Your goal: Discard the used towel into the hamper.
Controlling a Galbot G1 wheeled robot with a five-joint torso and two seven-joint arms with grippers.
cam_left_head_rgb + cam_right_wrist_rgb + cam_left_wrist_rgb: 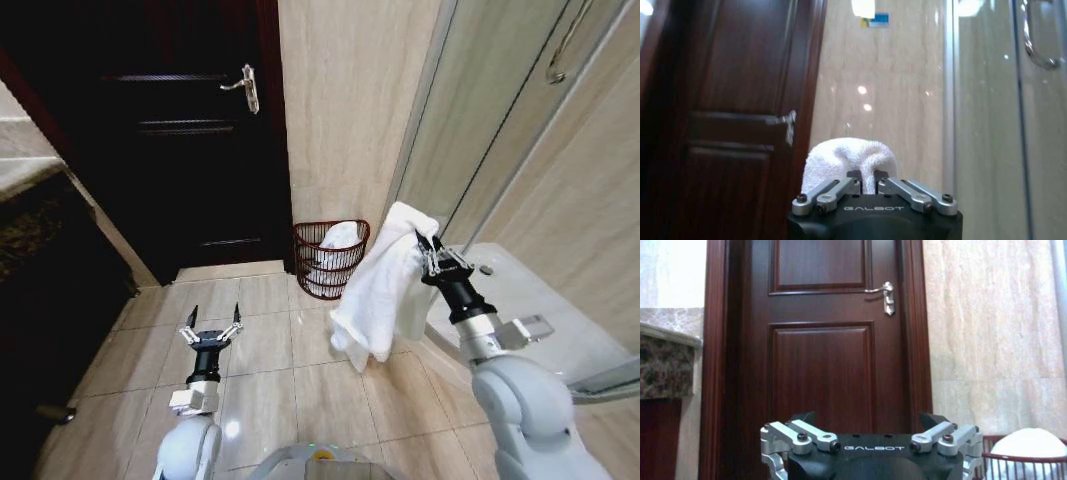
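Right end effector (428, 256) pinches the white terry towel (380, 290); carry it squarely over the round reddish-brown wire hamper (330, 259) before releasing. Left end effector (211, 331) idles spread.

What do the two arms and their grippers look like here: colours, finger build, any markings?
Both arms are glossy white-grey shells ending in black cylindrical wrists. The left gripper and right gripper have silver metal linkage fingers with dark screws and black tips. Each black gripper body carries white GALBOT lettering, seen in the wrist views. No loose cables are visible.
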